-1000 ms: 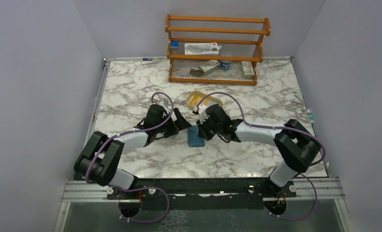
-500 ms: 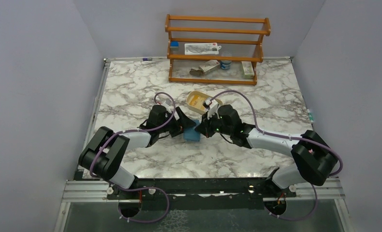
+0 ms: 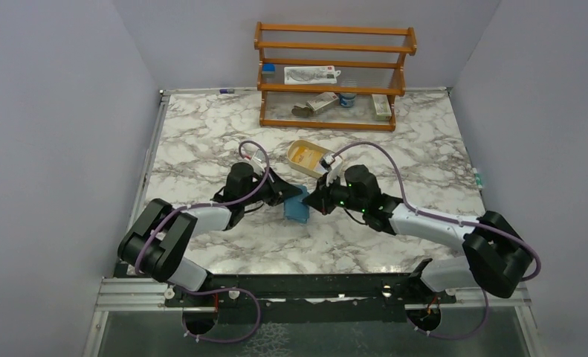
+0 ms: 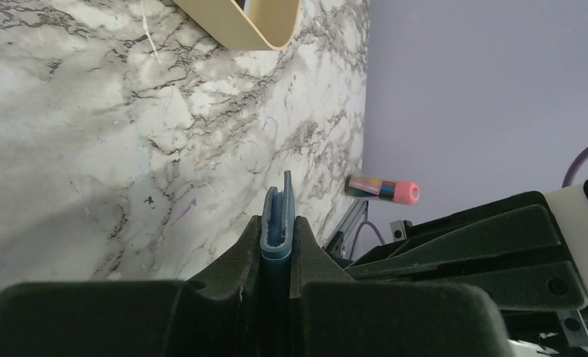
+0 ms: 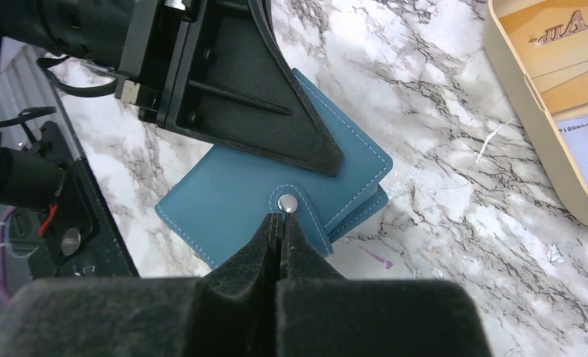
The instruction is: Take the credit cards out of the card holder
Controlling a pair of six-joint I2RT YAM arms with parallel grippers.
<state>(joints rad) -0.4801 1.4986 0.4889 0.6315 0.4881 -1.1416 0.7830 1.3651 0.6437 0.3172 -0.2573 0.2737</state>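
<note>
Held up in the left gripper — card holder (image 5: 276,193), snap tab toward right tool (image 5: 279,223).

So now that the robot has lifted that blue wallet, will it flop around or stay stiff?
Probably fairly stiff: the card holder is still snapped shut and looks thick and stitched. The left gripper pinches only one edge, so the far end might sag a little. Likely light.

one card holder (image 5: 276,197), one tan tray (image 3: 311,156), one wooden rack (image 3: 334,76), two arms.

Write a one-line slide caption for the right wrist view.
Right hand, shut, pinches the snap tab of the closed card holder while the left hand clamps its edge.
</note>
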